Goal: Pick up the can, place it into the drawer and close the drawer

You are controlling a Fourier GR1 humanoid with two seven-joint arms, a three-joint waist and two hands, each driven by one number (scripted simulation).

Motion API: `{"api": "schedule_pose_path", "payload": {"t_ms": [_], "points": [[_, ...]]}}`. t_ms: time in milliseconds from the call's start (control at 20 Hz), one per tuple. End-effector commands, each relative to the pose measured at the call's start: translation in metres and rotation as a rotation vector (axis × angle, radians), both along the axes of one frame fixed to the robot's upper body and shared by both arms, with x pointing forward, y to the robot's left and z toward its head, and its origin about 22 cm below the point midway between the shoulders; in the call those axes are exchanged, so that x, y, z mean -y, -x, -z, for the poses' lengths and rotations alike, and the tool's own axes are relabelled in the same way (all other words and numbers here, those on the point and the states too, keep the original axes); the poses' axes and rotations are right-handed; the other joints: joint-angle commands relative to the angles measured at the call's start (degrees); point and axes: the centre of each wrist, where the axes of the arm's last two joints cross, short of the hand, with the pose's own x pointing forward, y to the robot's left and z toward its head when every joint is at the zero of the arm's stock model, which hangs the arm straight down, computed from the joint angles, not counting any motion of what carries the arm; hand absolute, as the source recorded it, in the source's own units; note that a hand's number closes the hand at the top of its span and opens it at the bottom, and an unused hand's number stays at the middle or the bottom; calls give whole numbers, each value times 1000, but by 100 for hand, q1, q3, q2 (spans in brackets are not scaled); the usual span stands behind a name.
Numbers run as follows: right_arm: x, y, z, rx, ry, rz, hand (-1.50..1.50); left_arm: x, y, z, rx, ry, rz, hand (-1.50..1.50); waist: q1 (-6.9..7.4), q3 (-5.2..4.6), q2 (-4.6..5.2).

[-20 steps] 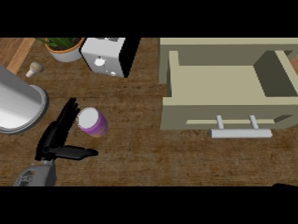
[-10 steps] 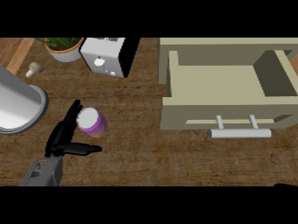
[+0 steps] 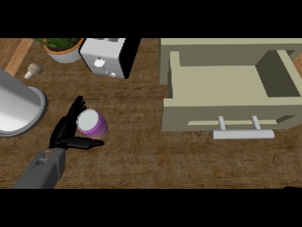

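1. Your left robot hand (image 3: 67,133) sits at the lower left of the head view, on the end of a grey forearm (image 3: 43,170) that rises from the bottom edge. Its fingers (image 3: 75,108) lie straight along the left side of the can, and its thumb (image 3: 87,142) sticks out to the right just below the can; the hand is open and not wrapped round anything.
2. You can see the can (image 3: 91,123) standing upright on the dark wooden bench (image 3: 146,155), purple-sided with a pale top, nestled between those fingers and the thumb. It is outside the drawer and well to its left.
3. Just left of the hand, a large pale cylinder (image 3: 6,106) lies tilted, its rim near the fingers.
4. Further up, you find a small round knob-like object (image 3: 33,68), a potted plant (image 3: 65,46) and a white toaster (image 3: 107,56) along the far side of the bench.
5. To the right, the beige drawer (image 3: 235,86) stands pulled open, its inside bare, with a pale bar handle (image 3: 242,133) on its front face.
6. Your right robot hand does not clearly show; only a dark sliver appears at the lower right edge.
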Motion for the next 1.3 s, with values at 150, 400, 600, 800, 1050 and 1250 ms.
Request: {"api": "schedule_pose_path", "payload": {"t_ms": [150, 400, 600, 800, 1050, 1250], "points": [[-2, 2, 8, 11, 7, 4, -150, 6, -5, 3, 9, 22, 66, -150, -30, -2, 14], [-18, 6, -18, 8, 12, -2, -150, 31, -31, -13, -1, 47, 170, -150, -8, -1, -1], [-22, 9, -5, 38, 2, -3, -150, 26, -21, -4, 18, 116, 191, 150, -95, -9, 37], [-11, -12, -6, 42, 9, 20, -150, 57, -36, -12, 25, 124, 229, 150, -30, -3, 22], [-10, 6, -14, 21, 15, 16, -150, 46, -39, -17, 99, 132, 251, 150, -65, -5, 21], [0, 1, -12, 29, 39, 20, -150, 55, -52, -29, 113, 189, 147, 150, -18, 2, -1]]}}
